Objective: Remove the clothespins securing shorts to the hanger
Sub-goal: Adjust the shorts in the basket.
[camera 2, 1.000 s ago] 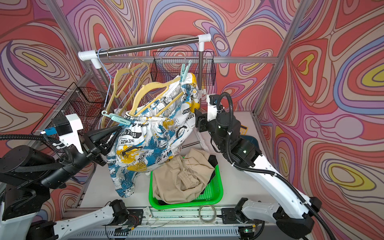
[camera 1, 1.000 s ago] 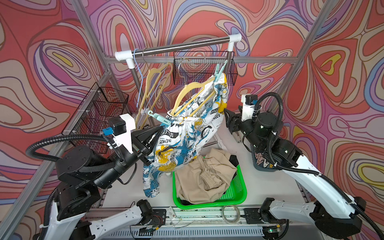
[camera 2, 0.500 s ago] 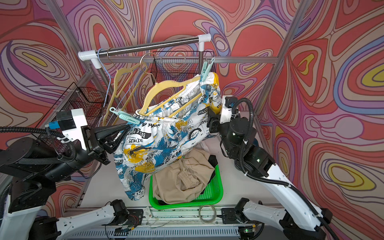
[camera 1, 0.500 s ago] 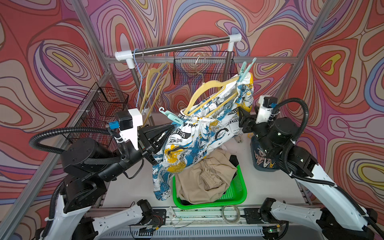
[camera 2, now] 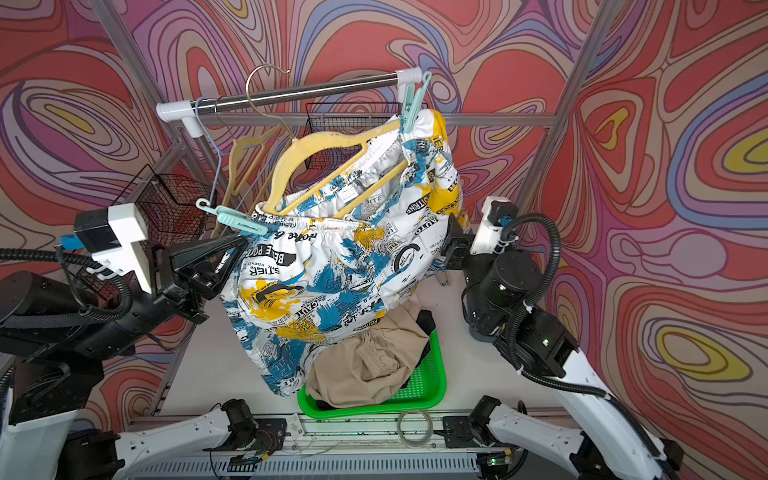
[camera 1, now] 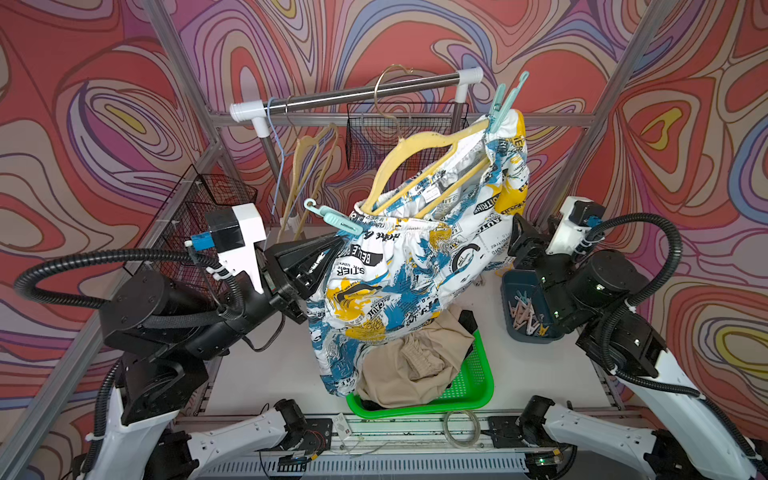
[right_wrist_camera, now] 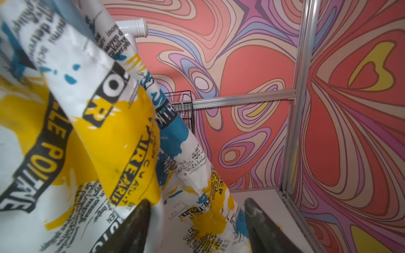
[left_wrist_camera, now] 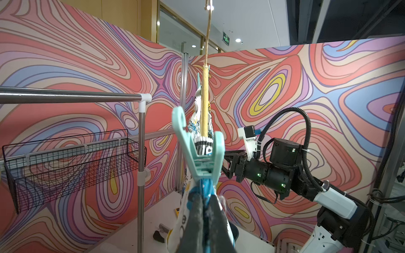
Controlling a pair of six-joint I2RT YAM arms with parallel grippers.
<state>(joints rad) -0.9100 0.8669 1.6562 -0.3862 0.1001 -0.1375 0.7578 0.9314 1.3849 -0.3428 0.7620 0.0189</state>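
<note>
The printed shorts point(camera 1: 407, 274) hang from a yellow hanger point(camera 1: 419, 149), which is tilted with its right end high. A mint clothespin point(camera 1: 332, 216) point(left_wrist_camera: 197, 151) clips the waistband at the low left end. One more mint clothespin sticks up at the high right end. My left gripper point(camera 1: 332, 249) point(left_wrist_camera: 202, 197) is shut on the printed fabric just under the left clothespin. My right gripper point(camera 1: 517, 232) point(right_wrist_camera: 196, 206) is open at the shorts' right side, and loose fabric lies between its fingers point(right_wrist_camera: 140, 210). Beige shorts point(camera 1: 415, 357) lie over black shorts point(camera 1: 467, 322) in the basket.
A green basket point(camera 1: 478, 386) sits at the front middle. A dark blue bin point(camera 1: 525, 316) of loose clothespins stands under the right arm. The steel rail point(camera 1: 353, 93) carries empty hangers point(camera 1: 307, 166). Wire baskets point(camera 1: 208, 216) point(camera 1: 399, 133) hang at the left and back.
The hanger and printed shorts have swung up and to the right with my left gripper. The right arm has drawn back to the right, staying open beside the fabric.
</note>
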